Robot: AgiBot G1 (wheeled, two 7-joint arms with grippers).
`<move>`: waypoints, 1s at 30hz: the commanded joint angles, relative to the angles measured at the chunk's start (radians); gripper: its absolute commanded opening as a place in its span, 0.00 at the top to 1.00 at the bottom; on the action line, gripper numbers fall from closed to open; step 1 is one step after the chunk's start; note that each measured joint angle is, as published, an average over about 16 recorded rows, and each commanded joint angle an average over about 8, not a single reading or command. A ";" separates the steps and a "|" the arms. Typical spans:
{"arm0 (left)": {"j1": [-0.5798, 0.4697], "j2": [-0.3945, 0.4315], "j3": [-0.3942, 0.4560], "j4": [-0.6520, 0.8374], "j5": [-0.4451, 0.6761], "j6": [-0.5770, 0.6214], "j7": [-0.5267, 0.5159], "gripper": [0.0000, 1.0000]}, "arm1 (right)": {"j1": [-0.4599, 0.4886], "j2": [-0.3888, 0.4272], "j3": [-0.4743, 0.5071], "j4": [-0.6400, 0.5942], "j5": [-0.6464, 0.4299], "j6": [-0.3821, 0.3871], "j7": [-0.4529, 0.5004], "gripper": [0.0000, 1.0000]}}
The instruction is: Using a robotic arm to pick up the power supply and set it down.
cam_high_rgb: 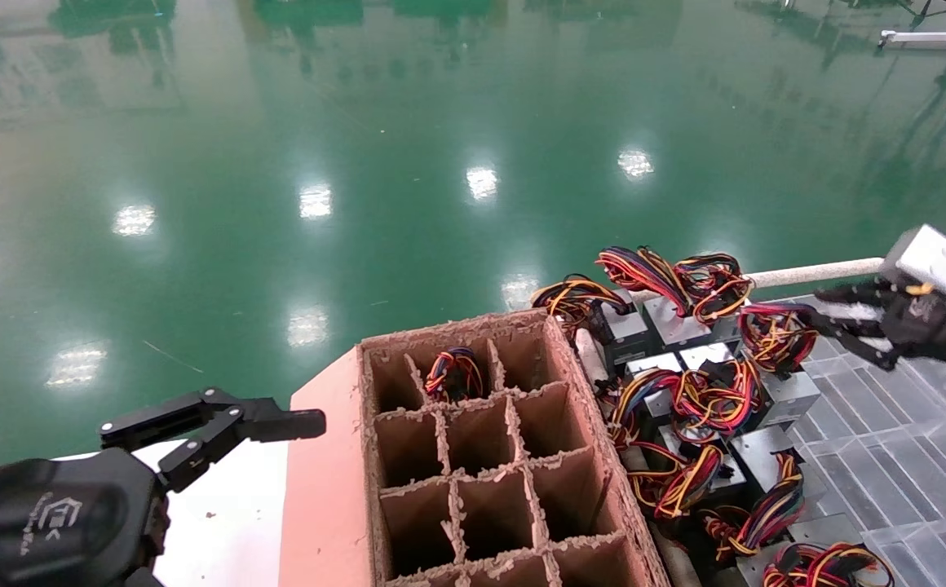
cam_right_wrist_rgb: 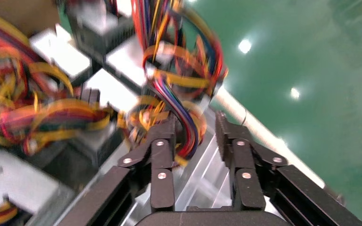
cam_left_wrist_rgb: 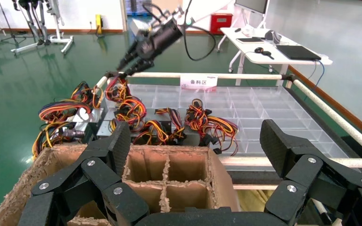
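Several power supplies lie heaped right of the cardboard box, small silver boxes with red, yellow and black wire loops. My right gripper (cam_high_rgb: 830, 314) is slightly open at the far edge of the heap, its fingertips at the wire bundle (cam_high_rgb: 775, 334) of one power supply (cam_high_rgb: 789, 393). In the right wrist view that gripper (cam_right_wrist_rgb: 195, 129) has a loop of the coloured wires (cam_right_wrist_rgb: 179, 80) reaching between its fingers, beside one pad. My left gripper (cam_high_rgb: 212, 424) is open and holds nothing at the lower left, beside the box; the left wrist view shows the box's cells beyond this gripper.
The brown divided cardboard box (cam_high_rgb: 571, 383) has one power supply's wires (cam_high_rgb: 454, 375) in a far cell. The heap rests on a clear gridded tray (cam_high_rgb: 913, 456) with a white rail (cam_high_rgb: 815, 271) behind it. Beyond is green floor (cam_high_rgb: 408, 163).
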State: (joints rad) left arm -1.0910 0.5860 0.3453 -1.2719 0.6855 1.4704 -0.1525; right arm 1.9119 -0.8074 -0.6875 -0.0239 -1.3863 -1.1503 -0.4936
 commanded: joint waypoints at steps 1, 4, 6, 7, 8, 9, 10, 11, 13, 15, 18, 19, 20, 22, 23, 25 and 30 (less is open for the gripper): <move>0.000 0.000 0.000 0.000 0.000 0.000 0.000 0.00 | 0.015 -0.003 -0.001 0.003 -0.002 -0.018 0.013 0.00; 0.000 0.000 0.000 0.000 0.000 0.000 0.000 0.00 | 0.035 -0.007 -0.004 0.005 -0.007 -0.044 0.032 0.00; 0.000 0.000 0.000 0.000 0.000 0.000 0.000 0.00 | 0.045 -0.010 -0.004 0.004 -0.006 -0.066 0.049 0.00; 0.000 0.000 0.000 0.000 0.000 0.000 0.000 0.00 | 0.048 -0.011 -0.003 0.004 -0.004 -0.074 0.056 0.00; 0.000 0.000 0.000 0.000 0.000 0.000 0.000 0.00 | 0.048 -0.012 -0.002 0.006 -0.002 -0.081 0.063 0.00; 0.000 0.000 0.000 0.000 0.000 0.000 0.000 0.00 | 0.045 -0.011 0.000 0.012 0.001 -0.087 0.069 0.00; 0.000 0.000 0.000 0.000 0.000 0.000 0.000 0.00 | 0.041 -0.011 0.003 0.019 0.006 -0.094 0.077 0.00; 0.000 0.000 0.000 0.001 0.000 0.000 0.000 0.00 | 0.035 -0.010 0.007 0.030 0.012 -0.102 0.087 0.00; 0.000 0.000 0.000 0.001 0.000 0.000 0.000 0.00 | 0.015 -0.006 0.017 0.061 0.028 -0.111 0.104 0.00; 0.000 0.000 0.000 0.001 0.000 0.000 0.000 0.00 | -0.012 0.000 0.029 0.100 0.048 -0.119 0.123 0.00; 0.000 0.000 0.000 0.001 0.000 0.000 0.000 0.00 | -0.058 0.011 0.050 0.167 0.082 -0.131 0.154 0.00; 0.000 0.000 0.000 0.001 0.000 0.000 0.000 0.00 | -0.073 0.015 0.057 0.189 0.093 -0.135 0.164 0.00; 0.000 0.000 0.000 0.001 0.000 0.000 0.000 0.00 | -0.088 0.019 0.064 0.212 0.104 -0.140 0.174 0.00; 0.000 0.000 0.000 0.001 0.000 0.000 0.000 0.00 | -0.118 0.026 0.078 0.256 0.126 -0.148 0.194 0.00; 0.000 0.000 0.000 0.001 0.000 0.000 0.000 0.00 | -0.133 0.029 0.085 0.278 0.138 -0.152 0.205 0.00; 0.000 0.000 0.000 0.001 0.000 0.000 0.000 0.00 | -0.163 0.036 0.099 0.321 0.159 -0.160 0.225 0.00; 0.000 0.000 0.000 0.001 -0.001 0.000 0.000 0.00 | -0.236 0.054 0.132 0.428 0.213 -0.180 0.274 0.00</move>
State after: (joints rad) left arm -1.0911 0.5859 0.3457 -1.2710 0.6850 1.4702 -0.1520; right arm 1.6758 -0.7538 -0.5554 0.4044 -1.1730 -1.3306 -0.2193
